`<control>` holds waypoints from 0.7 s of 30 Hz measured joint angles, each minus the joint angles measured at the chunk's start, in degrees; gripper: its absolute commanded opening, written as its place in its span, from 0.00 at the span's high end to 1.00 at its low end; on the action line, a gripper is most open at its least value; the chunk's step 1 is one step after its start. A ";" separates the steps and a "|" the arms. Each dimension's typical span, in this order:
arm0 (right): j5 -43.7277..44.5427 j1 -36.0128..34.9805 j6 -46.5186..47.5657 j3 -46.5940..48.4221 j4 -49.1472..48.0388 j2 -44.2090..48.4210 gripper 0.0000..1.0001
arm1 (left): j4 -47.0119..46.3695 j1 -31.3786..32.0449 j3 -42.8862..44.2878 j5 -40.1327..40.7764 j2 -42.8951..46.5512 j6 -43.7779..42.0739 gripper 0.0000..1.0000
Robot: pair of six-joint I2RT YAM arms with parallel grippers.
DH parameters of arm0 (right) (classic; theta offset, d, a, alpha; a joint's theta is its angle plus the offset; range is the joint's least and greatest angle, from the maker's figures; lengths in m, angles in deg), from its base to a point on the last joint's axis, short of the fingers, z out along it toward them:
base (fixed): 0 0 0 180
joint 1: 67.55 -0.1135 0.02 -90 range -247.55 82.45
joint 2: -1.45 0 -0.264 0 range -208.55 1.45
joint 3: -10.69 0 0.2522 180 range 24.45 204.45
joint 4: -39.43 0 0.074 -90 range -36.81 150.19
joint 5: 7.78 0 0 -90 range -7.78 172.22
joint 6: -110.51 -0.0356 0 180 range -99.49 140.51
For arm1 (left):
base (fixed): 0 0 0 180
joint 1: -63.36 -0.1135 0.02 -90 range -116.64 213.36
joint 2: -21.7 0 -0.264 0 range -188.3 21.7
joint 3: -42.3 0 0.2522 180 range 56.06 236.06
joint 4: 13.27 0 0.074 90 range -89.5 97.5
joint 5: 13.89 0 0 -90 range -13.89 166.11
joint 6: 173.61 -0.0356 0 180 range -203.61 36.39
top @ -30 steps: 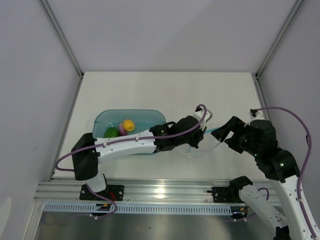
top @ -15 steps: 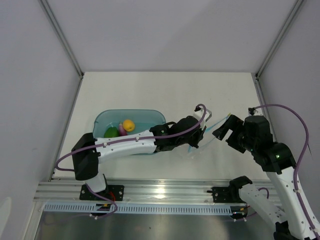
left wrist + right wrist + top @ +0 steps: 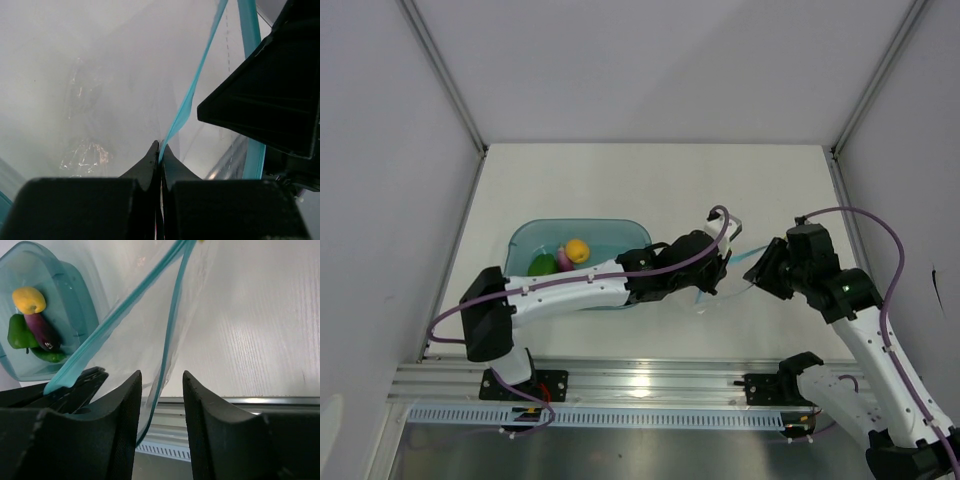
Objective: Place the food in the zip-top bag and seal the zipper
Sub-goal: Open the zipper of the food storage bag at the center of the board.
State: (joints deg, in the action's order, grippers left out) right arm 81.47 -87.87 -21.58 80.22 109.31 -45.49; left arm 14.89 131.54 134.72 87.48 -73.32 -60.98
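Swung closer in the past second, the right gripper [image 3: 161,379] stands open with one lip of the limp, light, slippery bag [image 3: 90,100] between its jaws, the left gripper [image 3: 160,150] clamped on the stiffer zipper [image 3: 187,100], likely the surest hold.

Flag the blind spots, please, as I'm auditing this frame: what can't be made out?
Left wrist view: the left gripper is shut on the zipper, but the zip-top bag interior is hazy behind crinkled plastic.
Right wrist view: whether the open right gripper touches the zipper; the tray is cut off by the left edge.
Top view: the left gripper's fingertips, hidden under its wrist.
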 measured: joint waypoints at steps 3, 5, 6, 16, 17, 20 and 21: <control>-0.09 0.00 0.15 -0.66 -0.24 -0.02 0.59 | -0.04 0.00 0.17 -0.22 0.33 0.50 0.99; -0.09 0.02 0.44 -0.66 -0.83 -0.13 0.68 | -0.09 0.00 0.68 -0.90 0.33 1.01 0.99; -0.02 0.02 0.90 -0.66 -1.03 -0.35 0.78 | -0.11 0.00 0.98 -1.36 0.35 1.38 1.00; 9.55 0.52 5.97 8.00 4.55 -5.40 1.00 | -3.21 -0.13 1.75 -6.75 1.44 5.46 0.99; 11.63 0.55 6.86 10.10 5.77 -5.64 1.00 | -4.04 -0.20 1.75 -7.34 1.44 6.10 0.99; 16.83 0.57 9.09 15.06 8.44 -6.36 1.00 | -6.56 -0.26 1.64 -9.33 1.29 8.50 0.99; 18.45 0.55 9.86 16.37 9.40 -6.86 1.00 | -7.78 -0.28 1.40 -10.10 1.20 9.38 0.99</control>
State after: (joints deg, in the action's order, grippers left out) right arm 99.92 -87.32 -11.72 96.59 118.71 -52.35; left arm 7.11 131.26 136.11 77.39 -72.12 -51.60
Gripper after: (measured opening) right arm 0.003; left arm 0.005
